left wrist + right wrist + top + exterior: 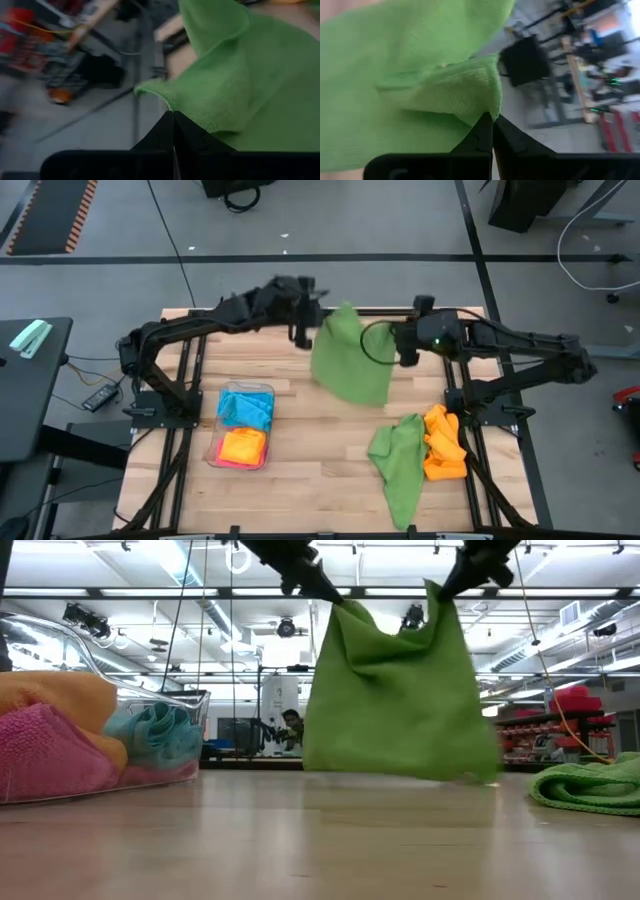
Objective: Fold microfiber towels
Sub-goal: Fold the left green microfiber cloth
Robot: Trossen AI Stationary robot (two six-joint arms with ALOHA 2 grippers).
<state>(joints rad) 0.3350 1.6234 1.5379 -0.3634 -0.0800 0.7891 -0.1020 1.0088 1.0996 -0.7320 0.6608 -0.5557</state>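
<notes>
A pale wooden table (pixel 300 450) stands on a grey floor, and the low view looks past it into a long hall with strip lights and racks, where a person (pixel 291 730) sits far back.

Only the high view gives the full layout. The left gripper (pixel 303 330) and the right gripper (pixel 407 348) are raised over the far half of the table with a green towel (pixel 350 358) stretched between them. A clear tray (pixel 222 452) lies on the left with a blue towel (pixel 246 408) and an orange towel (pixel 243 446) in it. On the right lie a second green towel (pixel 398 460) and a crumpled orange cloth (pixel 444 442), touching each other.

The low view alone shows that the held towel hangs clear of the table as a slack sheet, its top edge sagging between the two pinched corners. It also shows a pink towel (pixel 45 752) in the tray under the orange one.

The wrist views show the grips. The left fingers (pixel 165 132) are clenched on one corner of the green towel, and the right fingers (pixel 482 132) are pinched on the other. The cloth has a fine looped nap and a stitched hem.
</notes>
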